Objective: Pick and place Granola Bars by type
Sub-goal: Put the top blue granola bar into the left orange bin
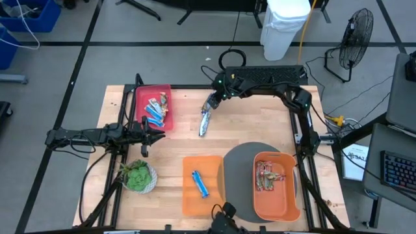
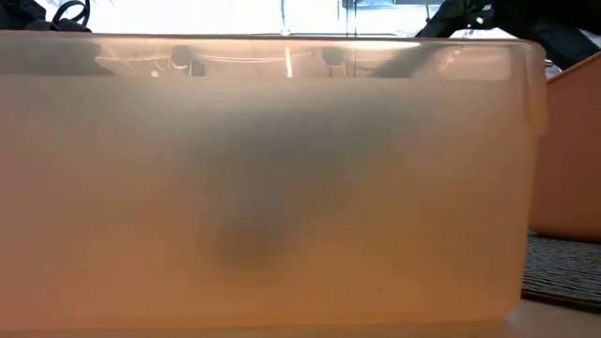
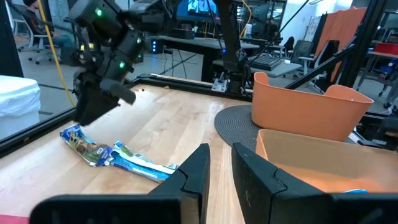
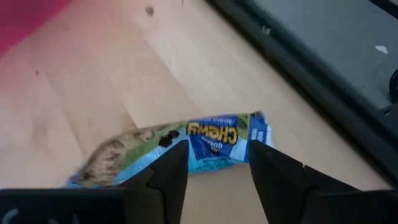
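Note:
A blue-and-white wrapped granola bar (image 1: 205, 123) lies flat on the bare wood near the table's far middle. My right gripper (image 4: 217, 165) is open and low over it, its fingers not yet around the bar (image 4: 211, 140), pointing down; I see it from the side in the left wrist view (image 3: 93, 109). More bars, blue and tan (image 1: 156, 110), lie in the red tray (image 1: 140, 97). One blue bar (image 1: 200, 184) lies in the flat orange tray (image 1: 192, 198). A few reddish-brown bars (image 1: 268, 175) lie in the orange bin (image 1: 289, 195). My left gripper (image 1: 153, 133) waits beside the red tray, its fingers (image 3: 221, 165) narrowly open.
A green plant in a white bowl (image 1: 138, 175) stands at the near left. A round grey mat (image 1: 237, 169) lies under the orange bin. The orange tray's wall (image 2: 282, 188) blocks the low view. Bare wood lies between the red tray and the orange tray.

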`<state>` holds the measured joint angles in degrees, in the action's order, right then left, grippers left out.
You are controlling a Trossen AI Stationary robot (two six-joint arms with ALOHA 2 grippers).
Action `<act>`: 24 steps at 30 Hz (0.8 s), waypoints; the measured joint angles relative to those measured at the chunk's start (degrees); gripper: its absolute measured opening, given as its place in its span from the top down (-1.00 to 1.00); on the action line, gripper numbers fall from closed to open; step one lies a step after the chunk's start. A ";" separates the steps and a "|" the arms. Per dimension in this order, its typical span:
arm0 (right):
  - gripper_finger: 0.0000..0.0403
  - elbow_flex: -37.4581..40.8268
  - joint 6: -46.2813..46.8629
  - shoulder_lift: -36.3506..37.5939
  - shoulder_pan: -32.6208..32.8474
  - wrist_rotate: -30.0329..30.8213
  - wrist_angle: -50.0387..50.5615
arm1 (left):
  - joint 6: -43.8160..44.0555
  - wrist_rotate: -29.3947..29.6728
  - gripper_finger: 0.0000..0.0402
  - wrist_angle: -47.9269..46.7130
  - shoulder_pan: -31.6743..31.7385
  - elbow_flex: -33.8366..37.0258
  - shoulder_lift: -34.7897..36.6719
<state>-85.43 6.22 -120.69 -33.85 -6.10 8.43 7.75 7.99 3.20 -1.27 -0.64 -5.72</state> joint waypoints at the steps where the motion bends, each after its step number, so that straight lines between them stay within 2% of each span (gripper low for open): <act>1: 0.19 0.00 0.17 0.60 -0.05 -0.04 0.04 | -0.01 0.00 0.64 0.00 0.00 0.00 -0.01; 8: 0.16 -0.01 2.67 3.32 -1.07 -0.59 -0.13 | 0.00 0.02 0.64 0.00 0.01 0.00 0.00; 15: 0.15 0.04 9.22 2.50 -5.21 -9.18 2.69 | 0.00 0.02 0.64 0.00 0.01 0.00 0.00; 24: 0.16 0.04 9.63 2.50 -5.46 -9.15 5.06 | 0.00 0.02 0.64 0.00 -0.01 0.00 -0.02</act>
<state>-85.38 15.85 -118.19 -39.31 -15.25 13.49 7.75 8.01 3.20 -1.28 -0.64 -5.74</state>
